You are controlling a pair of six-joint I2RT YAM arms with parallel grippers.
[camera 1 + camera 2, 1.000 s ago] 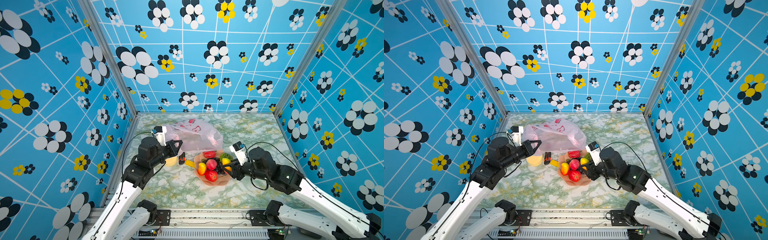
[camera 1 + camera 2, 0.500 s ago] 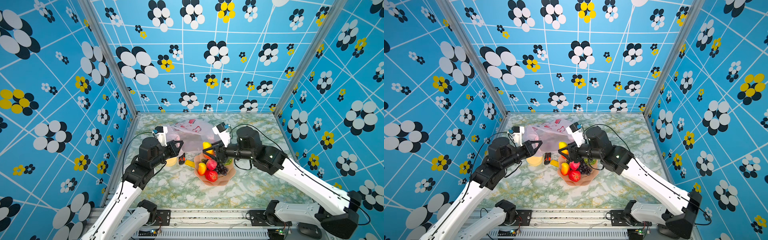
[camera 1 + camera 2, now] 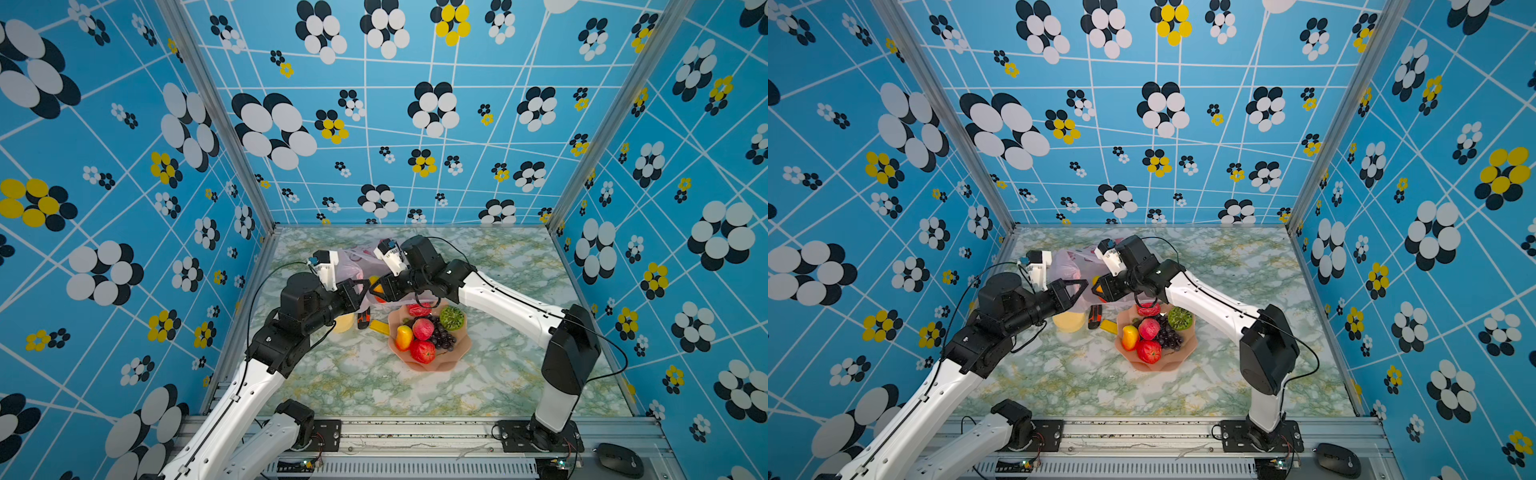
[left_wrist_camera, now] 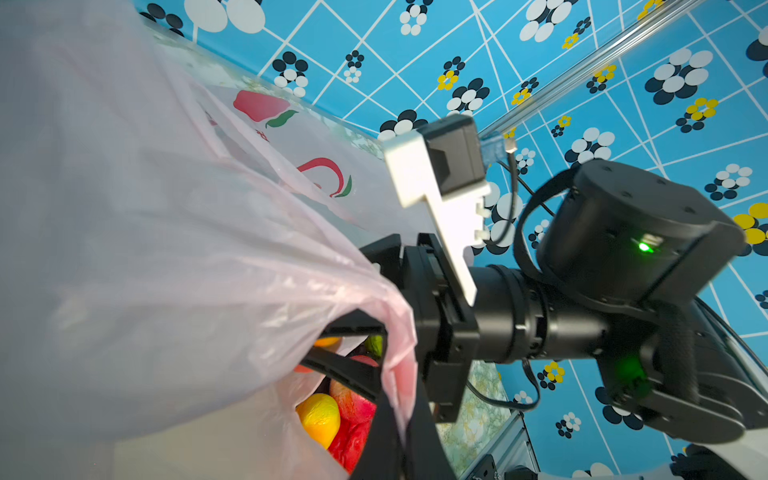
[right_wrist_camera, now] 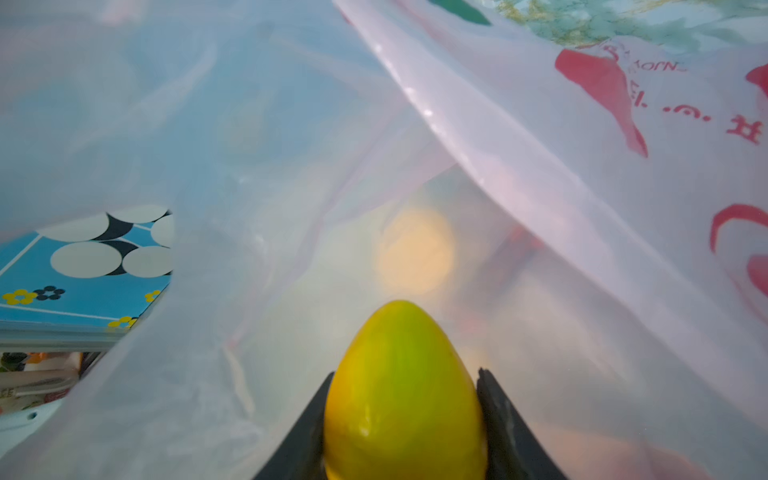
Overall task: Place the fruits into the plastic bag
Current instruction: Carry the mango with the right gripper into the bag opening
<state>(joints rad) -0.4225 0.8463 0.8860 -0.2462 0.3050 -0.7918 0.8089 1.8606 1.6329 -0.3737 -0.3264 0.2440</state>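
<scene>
Left claw [image 3: 1079, 287] pinches the bag's [image 4: 187, 257] rim, right claw [image 5: 405, 372] grips a mango [image 5: 403, 411] at its mouth; slipping film could close the opening and block the drop.

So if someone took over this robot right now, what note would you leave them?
Left gripper: shut on the bag edge, holding its mouth up.
Right gripper: shut on a mango, pushed into the bag's mouth, not released.
In the bowl: second mango, two apples, grapes, green fruit, red piece.
Done: nothing visibly dropped in the bag.
Left: release the mango, then move those six.
</scene>
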